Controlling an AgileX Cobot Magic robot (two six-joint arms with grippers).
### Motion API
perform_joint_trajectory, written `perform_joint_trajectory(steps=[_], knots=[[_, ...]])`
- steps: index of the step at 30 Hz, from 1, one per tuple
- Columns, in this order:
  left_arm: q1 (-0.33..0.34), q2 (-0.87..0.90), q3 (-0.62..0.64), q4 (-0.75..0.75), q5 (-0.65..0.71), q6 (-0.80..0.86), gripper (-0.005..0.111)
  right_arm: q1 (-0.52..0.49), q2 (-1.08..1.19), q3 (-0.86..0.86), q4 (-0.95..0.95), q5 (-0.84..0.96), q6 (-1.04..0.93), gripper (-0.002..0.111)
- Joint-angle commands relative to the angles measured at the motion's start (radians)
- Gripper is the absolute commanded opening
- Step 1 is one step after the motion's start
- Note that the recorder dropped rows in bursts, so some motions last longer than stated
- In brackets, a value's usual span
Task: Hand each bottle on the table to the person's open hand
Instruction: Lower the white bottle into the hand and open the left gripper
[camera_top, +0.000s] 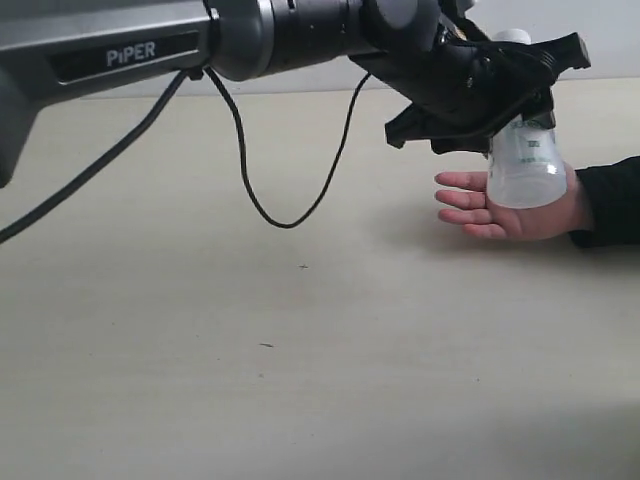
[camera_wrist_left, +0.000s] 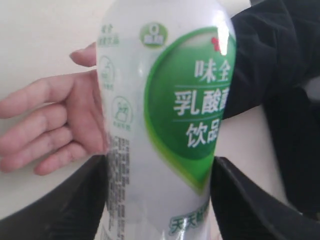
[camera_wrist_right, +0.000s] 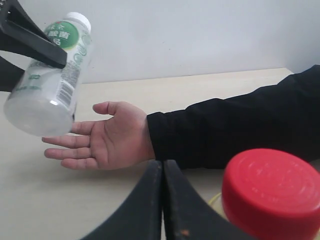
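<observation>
The white-and-green-labelled bottle (camera_top: 525, 160) with a white cap hangs tilted just above the person's open hand (camera_top: 490, 212), which rests palm up on the table (camera_top: 250, 330). My left gripper (camera_top: 510, 105) is shut on the bottle's body; its black fingers (camera_wrist_left: 250, 200) press both sides of the bottle (camera_wrist_left: 165, 125). From the right wrist, the same bottle (camera_wrist_right: 47, 75) hovers over the hand (camera_wrist_right: 107, 137). My right gripper (camera_wrist_right: 163, 172) is shut with nothing between its fingers. A red bottle cap (camera_wrist_right: 272, 195) shows close beside it. The bottle under that cap is only partly in view.
The person's black sleeve (camera_top: 612, 202) reaches in from the right edge of the exterior view. A black cable (camera_top: 255, 200) loops down from the left arm (camera_top: 110, 50) above the table. A white wall (camera_wrist_right: 200, 35) stands behind the table.
</observation>
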Motion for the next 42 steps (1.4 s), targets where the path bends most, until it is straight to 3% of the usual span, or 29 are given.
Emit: perform_joint_trajectory(steps=[1, 9, 17, 22, 32, 42], knots=[[-0.004, 0.046, 0.002, -0.066, -0.101, -0.011, 0.000, -0.006, -0.005, 0.005, 0.002, -0.005, -0.005, 0.000], [-0.004, 0.112, 0.002, -0.069, -0.168, -0.015, 0.001, -0.006, -0.005, 0.005, 0.002, -0.005, -0.005, 0.000], [0.005, 0.167, 0.002, -0.090, -0.217, -0.017, 0.015, -0.006, -0.005, 0.005, 0.002, -0.005, -0.005, 0.000], [0.013, 0.184, 0.002, -0.100, -0.214, -0.015, 0.029, -0.006, -0.005, 0.005, 0.002, -0.005, -0.005, 0.000], [0.013, 0.184, 0.002, -0.100, -0.207, -0.015, 0.076, -0.006, -0.005, 0.005, 0.002, -0.005, -0.005, 0.000], [0.013, 0.168, 0.002, -0.102, -0.158, 0.001, 0.080, -0.006, -0.005, 0.005, 0.002, -0.005, -0.005, 0.000]])
